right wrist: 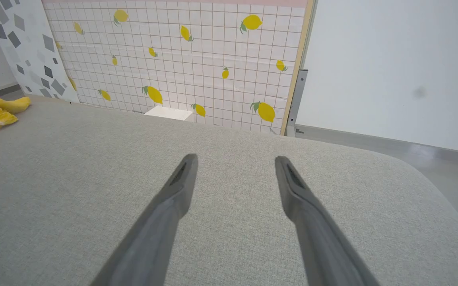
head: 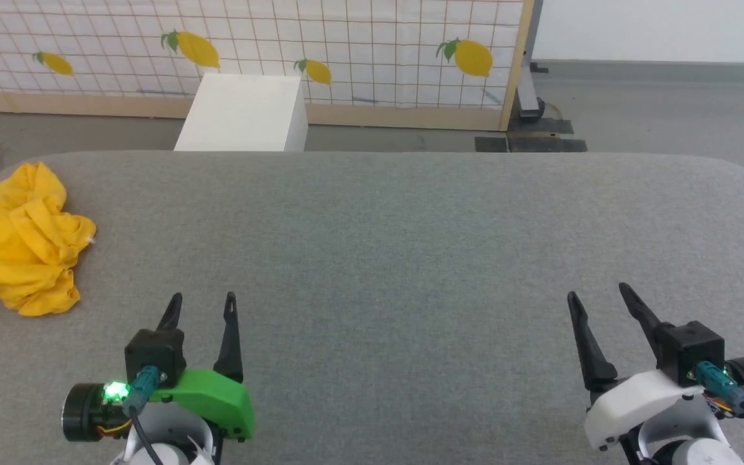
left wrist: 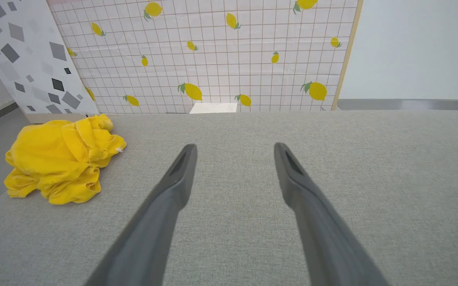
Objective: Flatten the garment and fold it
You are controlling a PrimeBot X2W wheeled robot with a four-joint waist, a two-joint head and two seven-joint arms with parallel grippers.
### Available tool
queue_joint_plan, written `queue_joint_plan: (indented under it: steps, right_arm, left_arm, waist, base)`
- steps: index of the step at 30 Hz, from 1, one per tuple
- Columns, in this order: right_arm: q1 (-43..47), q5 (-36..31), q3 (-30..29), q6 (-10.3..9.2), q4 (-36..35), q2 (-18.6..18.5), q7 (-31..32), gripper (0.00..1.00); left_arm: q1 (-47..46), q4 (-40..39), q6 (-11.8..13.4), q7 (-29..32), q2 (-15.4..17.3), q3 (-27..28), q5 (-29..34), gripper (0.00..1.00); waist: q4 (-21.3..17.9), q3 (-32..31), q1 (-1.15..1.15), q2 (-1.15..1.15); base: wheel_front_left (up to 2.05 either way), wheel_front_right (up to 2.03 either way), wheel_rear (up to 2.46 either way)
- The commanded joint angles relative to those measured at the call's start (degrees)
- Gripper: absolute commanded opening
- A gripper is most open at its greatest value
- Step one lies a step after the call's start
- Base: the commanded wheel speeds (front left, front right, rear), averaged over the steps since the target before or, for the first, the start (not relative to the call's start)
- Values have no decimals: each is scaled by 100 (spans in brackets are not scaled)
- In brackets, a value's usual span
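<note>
Since the garment (head: 17, 242) lies in a crumpled yellow heap at the far left of the head view, right by the left edge of the gray padded table (head: 398, 226), it is not in a good place for folding, and the job looks like it has not begun. It is bunched up so much that no sleeve or neck hole can be picked out. It likely has to come to the big bare middle of the table, where there is room to spread it flat. Both arms sit low at the bottom of the frame, one in each corner, fingers pointing up toward the far side, which looks like a ready pose. The left gripper (head: 203, 296), with the green shell, is at the lower left and is the nearer one to the heap, but it does not touch the cloth. Its two dark fingers are spread wide and hold nothing; in the left wrist view bare gray table shows between them. The right gripper (head: 597, 290), with the white shell, is at the lower right, well apart from the garment, and its fingers are spread wide too, holding and touching nothing.
</note>
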Motion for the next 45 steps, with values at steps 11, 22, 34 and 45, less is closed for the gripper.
queue_joint_plan:
  steps: [11, 22, 34, 45]
  right_arm:
    - [-39, 106, 52, -2, 47, 3, -129, 100]
    - [-69, 179, 109, -3, 75, 4, -201, 100]
    - [-108, 263, 201, -4, 127, 5, -263, 100]
    - [-133, 331, 254, -4, 145, 6, -323, 100]
  left_arm:
    - [-10, 90, 174, -174, 37, -63, -120, 100]
    - [65, 66, 337, -274, 86, -84, -217, 100]
    - [136, 52, 500, -381, 136, -121, -348, 100]
    - [185, 57, 634, -504, 189, -170, -472, 100]
  waist:
    - [375, -22, 0, 0]
    - [758, -19, 0, 0]
    - [1074, -35, 0, 0]
    - [1363, -34, 0, 0]
  base:
    - [0, 0, 0]
    - [0, 0, 0]
    - [0, 0, 0]
    - [0, 0, 0]
